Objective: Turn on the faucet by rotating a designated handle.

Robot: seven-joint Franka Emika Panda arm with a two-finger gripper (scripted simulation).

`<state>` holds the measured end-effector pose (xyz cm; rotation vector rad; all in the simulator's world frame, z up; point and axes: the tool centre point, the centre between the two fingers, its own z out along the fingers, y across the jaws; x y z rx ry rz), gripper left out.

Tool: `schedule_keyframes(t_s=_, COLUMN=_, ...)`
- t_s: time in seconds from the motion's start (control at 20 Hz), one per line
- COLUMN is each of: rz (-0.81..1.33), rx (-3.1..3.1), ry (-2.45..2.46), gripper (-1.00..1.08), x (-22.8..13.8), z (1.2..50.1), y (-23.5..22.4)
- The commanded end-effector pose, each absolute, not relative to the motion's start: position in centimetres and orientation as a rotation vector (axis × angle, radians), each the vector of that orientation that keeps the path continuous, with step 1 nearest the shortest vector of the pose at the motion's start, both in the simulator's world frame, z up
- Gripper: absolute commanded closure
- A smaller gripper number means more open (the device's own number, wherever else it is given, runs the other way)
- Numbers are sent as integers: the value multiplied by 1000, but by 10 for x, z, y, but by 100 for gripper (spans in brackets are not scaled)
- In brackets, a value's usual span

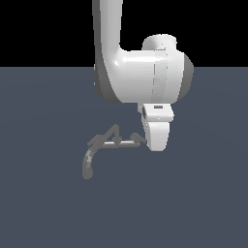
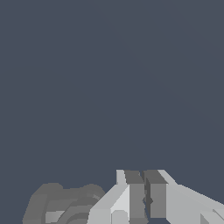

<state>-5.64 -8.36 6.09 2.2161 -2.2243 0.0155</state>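
Observation:
The faucet (image 1: 116,144) is a small grey fixture on the floor, with a thin straight bar, a curved spout (image 1: 87,164) turned down at the exterior view's left, and a tall peaked lever (image 1: 114,131). The handle (image 1: 139,139) is a stubby dark lever at the bar's right end. My gripper (image 1: 154,144) hangs low right beside the handle, on its right, touching or nearly so. In the wrist view the gripper (image 2: 143,179) has its fingers (image 2: 135,197) close together with nothing held. A blocky grey part of the faucet (image 2: 65,203) lies beside them.
The dark grey-blue floor (image 1: 203,203) stretches flat all around the faucet. My white arm (image 1: 140,72) comes down from above, behind the faucet. Nothing else shows.

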Motion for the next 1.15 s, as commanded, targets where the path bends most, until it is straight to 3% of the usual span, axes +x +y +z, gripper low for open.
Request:
schedule_keyframes(t_s=0.0, rz=14, rx=2211, ry=-2227, gripper=108, x=-58, z=61, y=-86)
schedule_keyframes(t_s=0.4, rz=1, rx=2254, ry=-2188, gripper=108, x=-56, z=61, y=-27)
schedule_keyframes(t_s=0.45, rz=1, rx=2254, ry=-2188, gripper=108, x=-56, z=61, y=-27)
schedule_keyframes(t_s=0.5, rz=11, rx=2162, ry=-2260, gripper=108, x=-62, z=61, y=-72)
schedule_keyframes(t_s=1.1, rz=0, rx=2254, ry=-2188, gripper=108, x=-28, z=61, y=-4)
